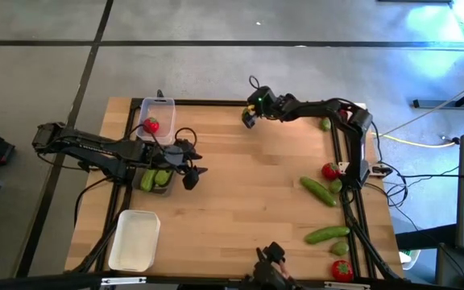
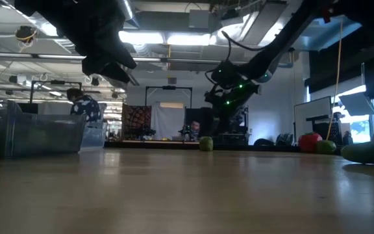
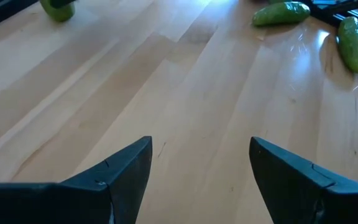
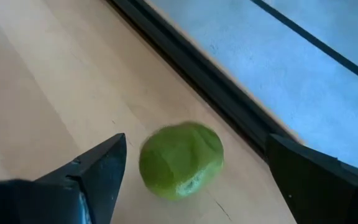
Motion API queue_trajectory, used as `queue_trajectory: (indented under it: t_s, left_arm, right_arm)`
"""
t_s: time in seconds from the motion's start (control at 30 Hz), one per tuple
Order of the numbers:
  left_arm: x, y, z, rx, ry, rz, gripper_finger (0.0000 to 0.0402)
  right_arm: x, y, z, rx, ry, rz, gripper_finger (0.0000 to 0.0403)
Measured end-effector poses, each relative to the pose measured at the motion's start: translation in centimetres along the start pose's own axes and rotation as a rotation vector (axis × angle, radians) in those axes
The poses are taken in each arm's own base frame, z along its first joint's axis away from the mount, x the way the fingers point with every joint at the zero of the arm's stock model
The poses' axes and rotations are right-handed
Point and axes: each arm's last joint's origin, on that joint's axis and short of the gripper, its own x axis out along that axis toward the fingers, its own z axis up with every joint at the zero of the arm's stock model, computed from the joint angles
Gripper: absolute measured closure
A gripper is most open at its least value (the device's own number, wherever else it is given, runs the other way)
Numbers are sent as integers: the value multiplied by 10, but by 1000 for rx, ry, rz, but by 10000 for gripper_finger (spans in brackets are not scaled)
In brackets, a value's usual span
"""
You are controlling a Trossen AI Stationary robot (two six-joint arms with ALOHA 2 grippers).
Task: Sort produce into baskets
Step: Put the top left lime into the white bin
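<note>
High view. Wooden table (image 1: pixel 240 201) with a dark frame. Left tool (image 1: pixel 193 171) hangs just beside a clear basket (image 1: pixel 156 180) holding green pieces, at least one a cucumber; its fingers stand apart with nothing between them, so a drop-off here looks finished. A second clear basket (image 1: pixel 158 119), toward the far edge, holds one tomato (image 1: pixel 151 125). The white basket (image 1: pixel 134 239) sits at the near left corner, nothing visible in it. Right tool (image 1: pixel 250 118) reaches to the far edge, presumably for a stray lime hidden beneath it in this view. Unsorted pieces lie along the right side: a lime (image 1: pixel 325 124), a second tomato (image 1: pixel 329 170), a cucumber (image 1: pixel 318 190), another cucumber (image 1: pixel 326 234), a third tomato (image 1: pixel 342 270).

Low view. The stray lime (image 2: pixel 206 143) sits on the table directly under the right tool (image 2: pixel 221 112), not yet touched. Clear basket (image 2: pixel 31 134) at left; the left arm is a dark shape above it.

Left wrist view. Both dark fingers (image 3: pixel 126 171) spread wide over bare wood, empty. Two cucumbers (image 3: pixel 281 14) (image 3: pixel 353 43) lie well ahead.

Right wrist view. Lime (image 4: pixel 180 159) lies close to the table's dark edge rail, between the wide-spread fingers (image 4: pixel 101 171) but clear of both. Judgement: the tool is lined up to close on it; its roundness and the nearby edge make rolling away the risk.
</note>
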Motion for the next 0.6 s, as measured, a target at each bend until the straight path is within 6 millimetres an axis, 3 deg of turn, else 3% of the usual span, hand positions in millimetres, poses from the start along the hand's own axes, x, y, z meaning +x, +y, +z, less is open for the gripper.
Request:
queue_trajectory:
  t_s: [0.37, 0.47, 0.6]
  left_arm:
    - [0, 0, 0, 13, -4, 5, 137]
    - [0, 0, 0, 14, -7, 10, 137]
    - [0, 1, 0, 14, -12, 20, 137]
  right_arm:
    - [16, -1, -14, 5, 47, 13, 63]
    - [17, -1, -15, 1, 48, 30, 96]
    - [17, 0, -13, -23, 36, 67, 170]
